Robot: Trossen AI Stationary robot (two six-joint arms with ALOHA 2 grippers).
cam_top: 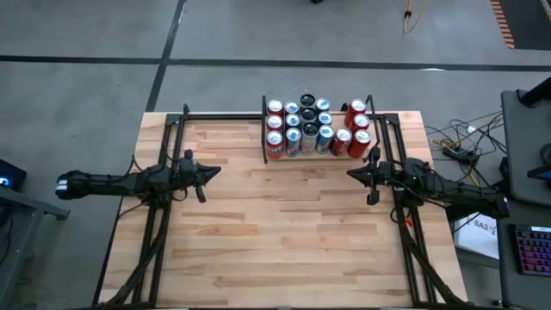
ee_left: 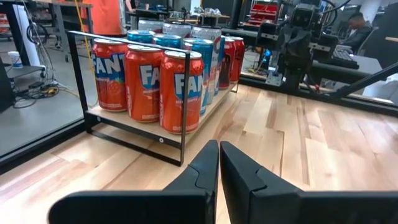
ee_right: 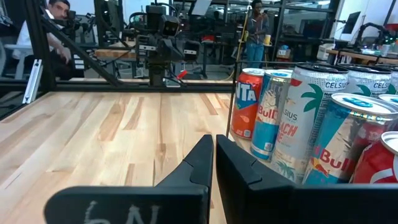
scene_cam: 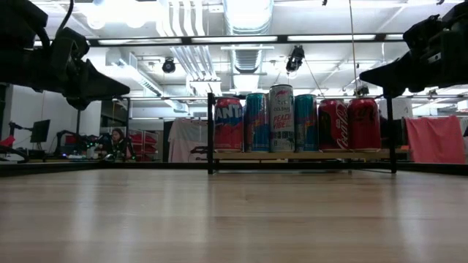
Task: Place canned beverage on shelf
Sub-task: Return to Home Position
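shelf: the shelf (scene_cam: 300, 155) is being carried by the bench (cam_top: 284, 232) at the middle of its far edge, and its light board is being framed by thin black rails at both ends.
load: the shelf is being filled by upright cans, packed in rows, touching or just beside one another.
orange cans: the orange cans (ee_left: 140, 81) are being kept in one column at the shelf end nearest the left arm.
blue cans: the blue cans (scene_cam: 256, 123) are being shown in the front row on either side of the tall white can (scene_cam: 281, 117), which is overtopping them.
dark-topped cans: the dark-topped cans (cam_top: 308, 116) are being kept in a middle column, from the back to the front row.
red cans: the red cans (scene_cam: 348, 124) are being kept at the shelf end nearest the right arm.
left end effector: the left end effector (ee_left: 219, 148) is being held above the bench's left side, well apart from the shelf and pointed toward the middle. Its fingers are being pressed together tip to tip.
right end effector: the right end effector (ee_right: 213, 140) is being held above the bench's right side, mirrored against the left one. It is nearer the red end of the shelf but apart from it, and its fingers are being pressed together likewise.
background: a person (ee_right: 255, 25) is being seen standing in the room beyond the bench.
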